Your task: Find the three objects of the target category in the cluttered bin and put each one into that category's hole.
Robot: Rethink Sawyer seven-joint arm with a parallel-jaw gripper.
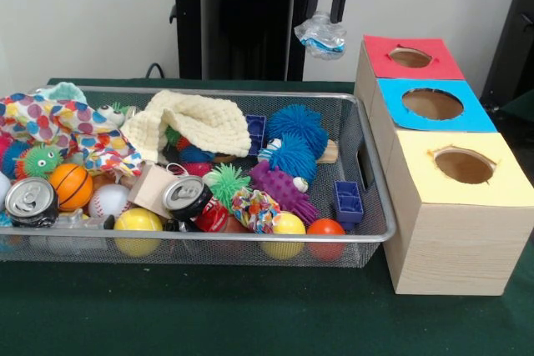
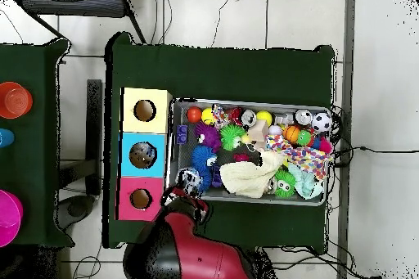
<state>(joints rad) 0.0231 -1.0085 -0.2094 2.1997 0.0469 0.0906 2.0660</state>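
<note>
My gripper [image 1: 324, 14] hangs from the top of the front view, shut on a crumpled clear plastic bottle [image 1: 321, 37]. It holds the bottle in the air above the bin's far right corner, just left of the red-topped box. The round hole [image 1: 410, 57] in the red top is open and empty. The silver mesh bin [image 1: 250, 92] is full of mixed clutter. In the overhead view the bottle [image 2: 190, 180] sits at the tip of the red arm [image 2: 196, 247], between the bin [image 2: 245, 101] and the red box's hole [image 2: 141, 199].
The blue-topped box [image 1: 432, 103] and yellow-topped box [image 1: 464, 164] stand nearer the front camera than the red one. The bin holds two soda cans [image 1: 187, 197], balls, blue spiky balls [image 1: 296, 127], a yellow knitted cloth [image 1: 200, 121] and blue bricks [image 1: 347, 201].
</note>
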